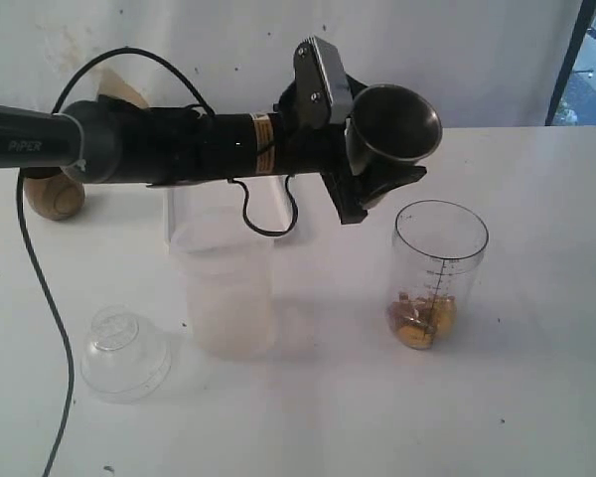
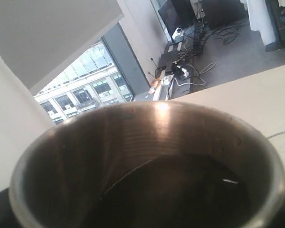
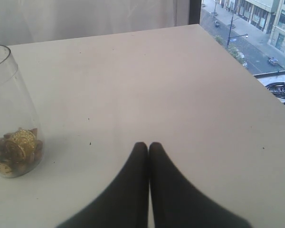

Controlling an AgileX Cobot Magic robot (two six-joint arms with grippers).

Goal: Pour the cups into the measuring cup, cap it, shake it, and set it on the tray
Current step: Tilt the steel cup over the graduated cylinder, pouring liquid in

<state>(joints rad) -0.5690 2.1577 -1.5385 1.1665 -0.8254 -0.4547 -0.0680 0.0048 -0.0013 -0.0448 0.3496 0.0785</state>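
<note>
Nearest on the white tabletop (image 1: 377,427) sit a clear domed plastic lid (image 1: 125,353) and a wide frosted plastic tumbler (image 1: 225,293). Just beyond, the tall clear graduated measuring cup (image 1: 440,260) stands upright with gold pieces (image 1: 420,320) at its bottom. The right jaws, pressed together on nothing, hover near it. Above it and to the left, the left jaws grip the tapered shiny steel tumbler (image 1: 395,124), tipped sideways and still holding dark liquid. Its lip looks off the cup's mouth, so centre it before any further tilt, then right it and lift clear of the rim. Farthest stands the rounded brown wooden cup (image 1: 55,196).
</note>
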